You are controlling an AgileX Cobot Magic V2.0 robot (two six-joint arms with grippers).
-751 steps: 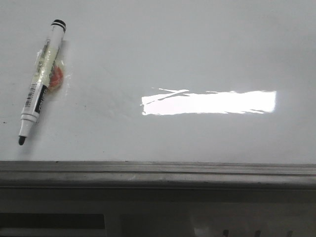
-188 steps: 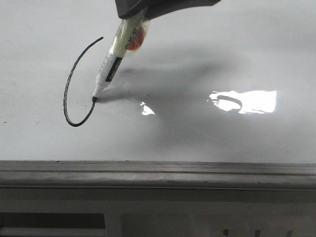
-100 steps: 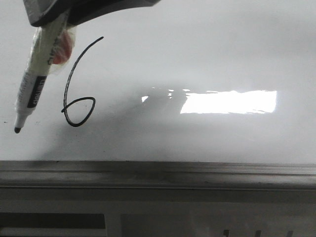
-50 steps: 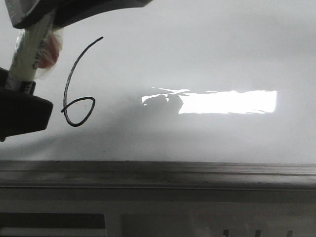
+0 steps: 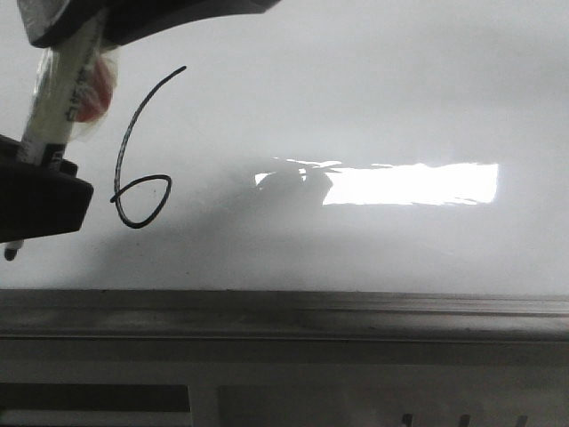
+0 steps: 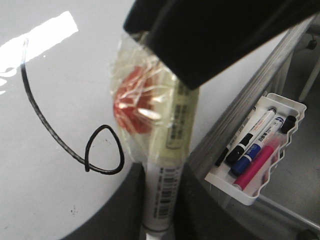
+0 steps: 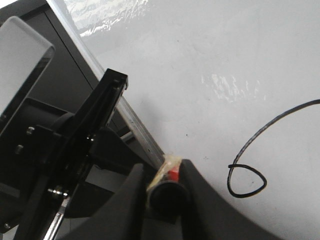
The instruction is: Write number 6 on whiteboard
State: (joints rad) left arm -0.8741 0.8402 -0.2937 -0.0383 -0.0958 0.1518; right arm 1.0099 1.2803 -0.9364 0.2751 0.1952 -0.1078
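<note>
The number 6 (image 5: 119,165) is drawn in thin black line on the whiteboard (image 5: 373,107), at its left. It also shows in the left wrist view (image 6: 52,134) and the right wrist view (image 7: 250,142). The marker pen (image 5: 67,98) hangs tilted to the left of the digit, tip down, with its tip off the board. My right gripper (image 5: 84,27) is shut on its cap end (image 7: 165,192). My left gripper (image 5: 36,206) is shut on the lower barrel (image 6: 165,175), with jaws on both sides (image 6: 161,220).
A grey metal edge strip (image 5: 284,311) runs along the board's near side. A white tray (image 6: 260,145) with several markers hangs beyond that edge. A bright glare patch (image 5: 409,184) lies on the board's right half.
The 6 was finished earlier. The marker lifted to the left of it, and my left gripper came in and closed round the lower barrel. The tip now shows below it.
</note>
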